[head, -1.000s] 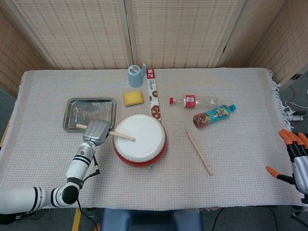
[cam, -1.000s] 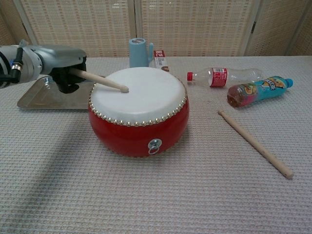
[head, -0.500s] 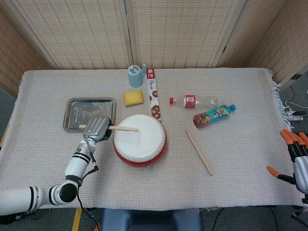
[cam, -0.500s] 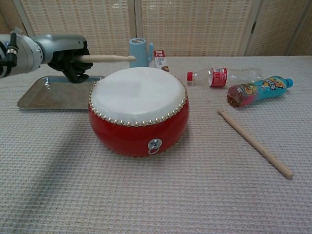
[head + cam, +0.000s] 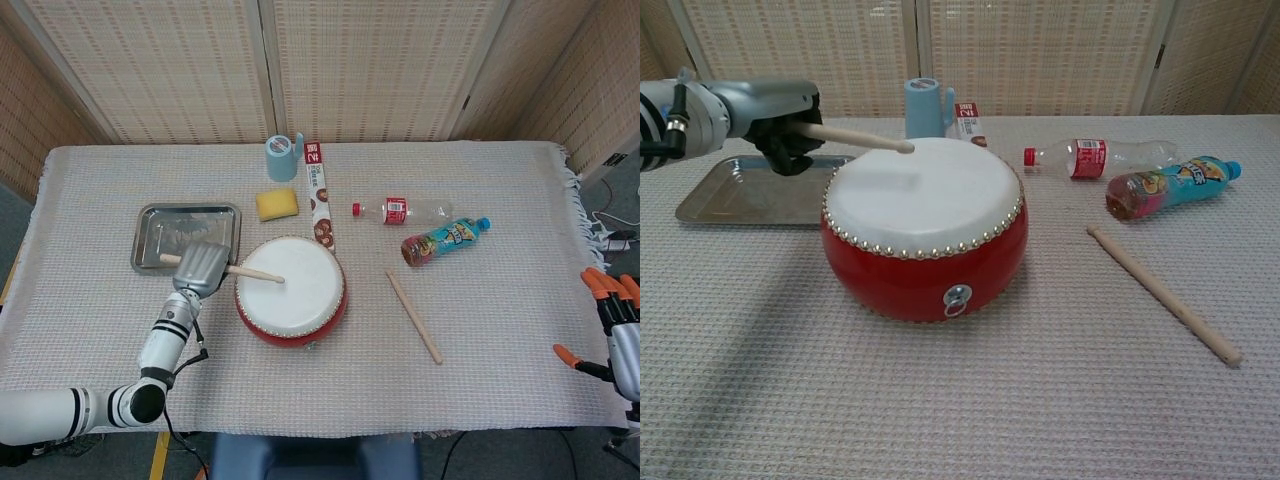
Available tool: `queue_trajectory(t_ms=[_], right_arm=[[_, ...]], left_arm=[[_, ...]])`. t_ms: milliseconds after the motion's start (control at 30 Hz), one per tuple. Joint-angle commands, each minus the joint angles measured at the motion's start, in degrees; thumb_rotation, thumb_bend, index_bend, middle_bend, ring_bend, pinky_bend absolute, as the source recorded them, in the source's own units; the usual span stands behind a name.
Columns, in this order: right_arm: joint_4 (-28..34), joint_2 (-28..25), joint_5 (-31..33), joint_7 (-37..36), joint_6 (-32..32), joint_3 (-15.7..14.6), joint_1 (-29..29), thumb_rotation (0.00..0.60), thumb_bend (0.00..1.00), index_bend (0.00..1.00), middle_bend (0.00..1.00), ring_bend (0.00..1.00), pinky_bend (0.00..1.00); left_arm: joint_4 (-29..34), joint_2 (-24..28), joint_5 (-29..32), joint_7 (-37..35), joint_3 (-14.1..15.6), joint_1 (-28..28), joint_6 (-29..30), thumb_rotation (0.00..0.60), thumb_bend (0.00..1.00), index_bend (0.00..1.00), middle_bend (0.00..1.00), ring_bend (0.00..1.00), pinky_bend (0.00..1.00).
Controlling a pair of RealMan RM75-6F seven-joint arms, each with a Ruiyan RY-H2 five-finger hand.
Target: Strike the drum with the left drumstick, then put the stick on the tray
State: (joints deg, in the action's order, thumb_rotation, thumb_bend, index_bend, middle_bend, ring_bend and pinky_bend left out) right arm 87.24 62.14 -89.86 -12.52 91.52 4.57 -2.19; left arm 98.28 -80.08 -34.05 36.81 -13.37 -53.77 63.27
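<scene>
The left hand (image 5: 780, 125) is clamped on a drumstick (image 5: 855, 137) slanting just above the drum (image 5: 923, 225); the right hand (image 5: 615, 335) rests with fingers apart.

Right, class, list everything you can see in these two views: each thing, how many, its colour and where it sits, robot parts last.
drum: one, red with white skin, centre of table
held drumstick: one, pale wood, over drum skin
loose drumstick: one, pale wood, right of drum
tray: one, silver, left of drum
sponge: one, yellow, behind drum
cup: one, light blue, far side
long box: one, red and white, behind drum
clear bottle: one, red cap, lying
colourful bottle: one, blue cap, lying
left hand: grey, grips stick
right hand: orange-tipped, table's right edge
</scene>
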Motion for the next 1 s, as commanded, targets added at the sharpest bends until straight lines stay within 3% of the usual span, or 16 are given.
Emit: queue_trajectory(t_ms=[33,200,433,533,700,867,1000], right_arm=[[-0.01,0.09,0.01,0.04,-0.03,-0.02,-0.01,0.600,0.02,0.00,0.05,0.00,0.00],[0.07,0.09,0.10,0.09,0.19,-0.02,0.15,0.600,0.02,0.00,0.05,0.00,0.00],[0.12,0.05,0.17,0.09,0.04,-0.01,0.09,0.600,0.02,0.00,0.05,0.00,0.00],[0.01,0.10,0.07,-0.03,0.15,0.02,0.09,0.600,0.02,0.00,0.05,0.00,0.00],[0.08,0.09,-0.10,-0.03,0.44,-0.05,0.22,0.600,0.02,0.00,0.05,0.00,0.00],[0.14,0.21,-0.21,0.08,0.55,-0.14,0.30,0.600,0.02,0.00,0.05,0.00,0.00],[0.13,0.21,-0.14,0.10,0.65,-0.15,0.41,0.600,0.02,0.00,0.05,0.00,0.00]], left_arm=[[1.90,1.16,-3.12,-8.59,-2.71,2.14,-0.26,0.600,0.90,1.00,1.00,1.00,0.99],[-2.95,-0.90,-6.53,4.85,4.33,-0.92,0.29,0.600,0.90,1.00,1.00,1.00,0.99],[-4.61,-1.82,-4.00,14.64,8.12,-3.22,-0.93,0.600,0.91,1.00,1.00,1.00,0.98],[-3.25,-1.74,-4.30,10.21,5.87,-1.98,0.26,0.600,0.89,1.00,1.00,1.00,0.98],[1.87,0.96,-4.16,-10.92,-3.53,2.81,-2.11,0.600,0.88,1.00,1.00,1.00,0.99],[1.38,1.41,-5.26,-10.32,-3.29,2.79,-1.11,0.600,0.87,1.00,1.00,1.00,0.99],[-0.93,0.53,-6.23,-4.90,-0.05,1.12,-2.06,0.600,0.87,1.00,1.00,1.00,0.99]])
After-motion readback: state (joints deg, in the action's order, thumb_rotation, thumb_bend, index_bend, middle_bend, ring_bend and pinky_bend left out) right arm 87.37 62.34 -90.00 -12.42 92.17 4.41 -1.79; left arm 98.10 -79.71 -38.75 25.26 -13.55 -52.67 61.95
